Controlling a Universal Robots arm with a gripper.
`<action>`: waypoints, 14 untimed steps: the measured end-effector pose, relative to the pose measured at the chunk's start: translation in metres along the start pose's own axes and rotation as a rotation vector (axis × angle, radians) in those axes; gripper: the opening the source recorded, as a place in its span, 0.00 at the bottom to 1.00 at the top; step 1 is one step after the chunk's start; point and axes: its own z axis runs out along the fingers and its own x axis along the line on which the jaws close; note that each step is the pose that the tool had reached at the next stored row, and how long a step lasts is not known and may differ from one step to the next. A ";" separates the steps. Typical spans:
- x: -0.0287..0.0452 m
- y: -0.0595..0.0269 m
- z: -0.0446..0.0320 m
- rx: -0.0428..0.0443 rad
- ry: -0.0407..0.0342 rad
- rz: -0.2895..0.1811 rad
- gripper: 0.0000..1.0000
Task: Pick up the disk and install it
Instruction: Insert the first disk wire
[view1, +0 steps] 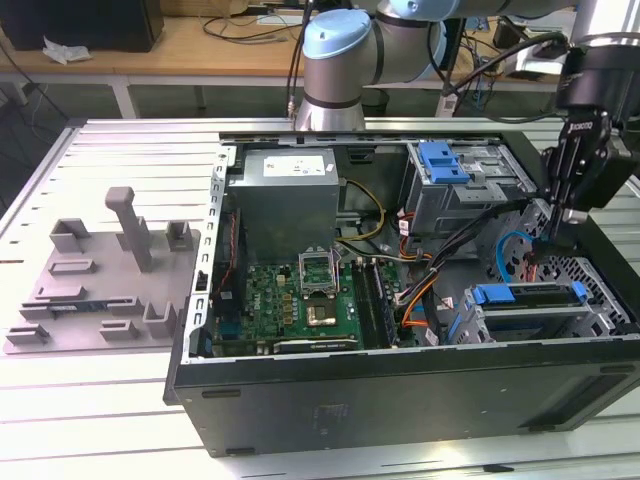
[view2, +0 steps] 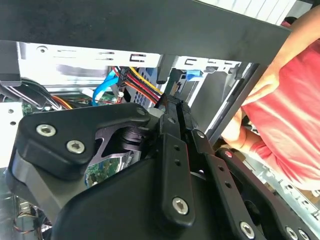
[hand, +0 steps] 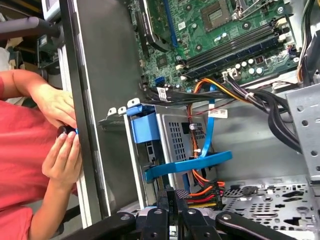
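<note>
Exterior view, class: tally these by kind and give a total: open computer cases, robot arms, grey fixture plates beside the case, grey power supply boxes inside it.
Open computer case: 1
Robot arm: 1
Grey fixture plate: 1
Grey power supply box: 1
Total: 4

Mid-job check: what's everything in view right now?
computer case: one, black, open, on the table.
motherboard: one, green, inside the case.
power supply: one, grey, inside the case.
fixture tray: one, grey, exterior view's left of the case.
blue carrier frame: one, in the case's drive cage, exterior view's right.
cables: several, orange, black, blue, inside the case.
person's hands: two, at the case's edge.
arm: one, silver and blue, behind the case.
end effector: one, black, above the carrier frame.
</note>
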 end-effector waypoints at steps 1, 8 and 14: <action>0.0008 -0.0001 0.0005 0.0012 -0.0069 0.001 0.16; 0.0113 0.0015 0.0036 0.0107 -0.0506 0.006 0.16; 0.0191 0.0042 0.0064 0.0143 -0.0701 0.008 0.16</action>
